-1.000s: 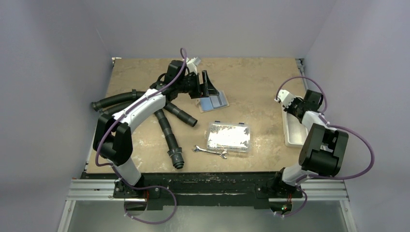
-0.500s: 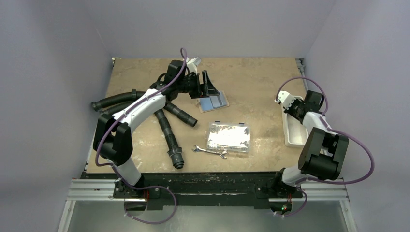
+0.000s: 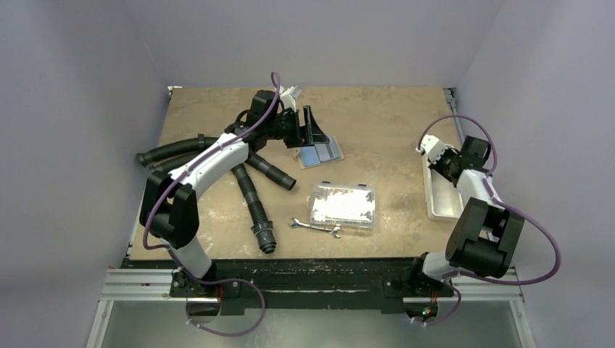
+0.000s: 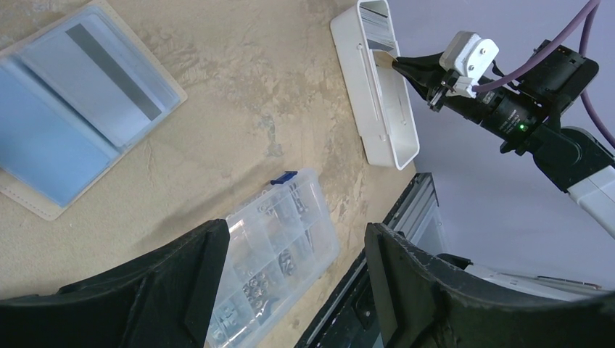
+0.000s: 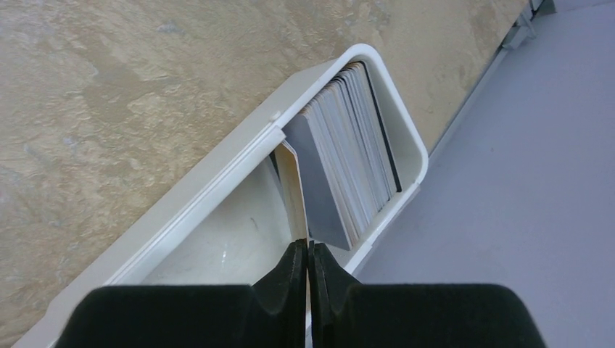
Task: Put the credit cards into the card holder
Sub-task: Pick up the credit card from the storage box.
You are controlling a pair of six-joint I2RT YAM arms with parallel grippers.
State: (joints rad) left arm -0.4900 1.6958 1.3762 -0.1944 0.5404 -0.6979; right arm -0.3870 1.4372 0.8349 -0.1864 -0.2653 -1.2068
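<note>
The card holder (image 3: 321, 152) lies open on the table, grey-blue with a tan rim, and light-blue cards show in its pockets in the left wrist view (image 4: 72, 123). My left gripper (image 3: 310, 130) hangs just behind it, jaws wide apart and empty (image 4: 294, 239). A stack of credit cards (image 5: 348, 167) stands on edge at the far end of the white tray (image 5: 217, 174). My right gripper (image 5: 307, 246) is shut on one thin card (image 5: 294, 188) at the front of that stack. That gripper is over the tray's far end in the top view (image 3: 439, 161).
A clear plastic compartment box (image 3: 342, 204) with small hardware sits mid-table, a wrench (image 3: 315, 228) at its near-left corner. Black ribbed hoses (image 3: 250, 192) spread across the left side. The white tray (image 3: 442, 206) runs along the right edge.
The right arm has shifted slightly right and toward the near edge over the tray. The left arm and the card holder have not moved.
</note>
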